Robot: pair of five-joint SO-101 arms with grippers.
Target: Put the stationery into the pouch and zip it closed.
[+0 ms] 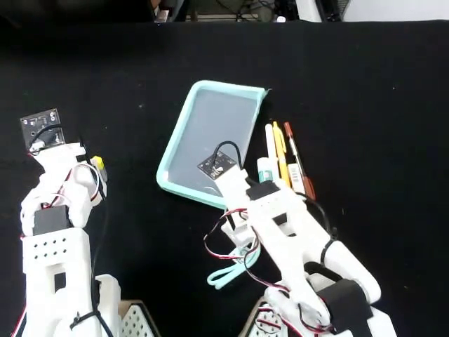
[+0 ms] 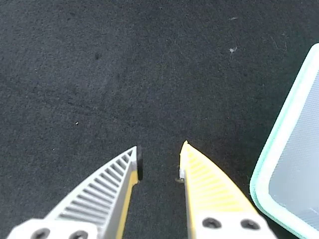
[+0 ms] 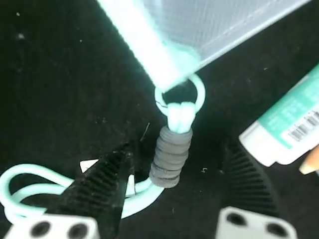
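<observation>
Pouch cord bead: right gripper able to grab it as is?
Probably yes. The right gripper is open and straddles the bead at the pouch corner, with nothing between. The glue stick lies close beside one finger and might get nudged.

I can read no words; the white-and-green tube (image 3: pixel 279 130) carries a barcode (image 3: pixel 302 128), its print illegible.

Black cloth-covered table (image 1: pixel 365 77), dim cluttered strip of room (image 1: pixel 231 8) beyond its far edge, pale surface (image 1: pixel 393 8) at one corner
</observation>
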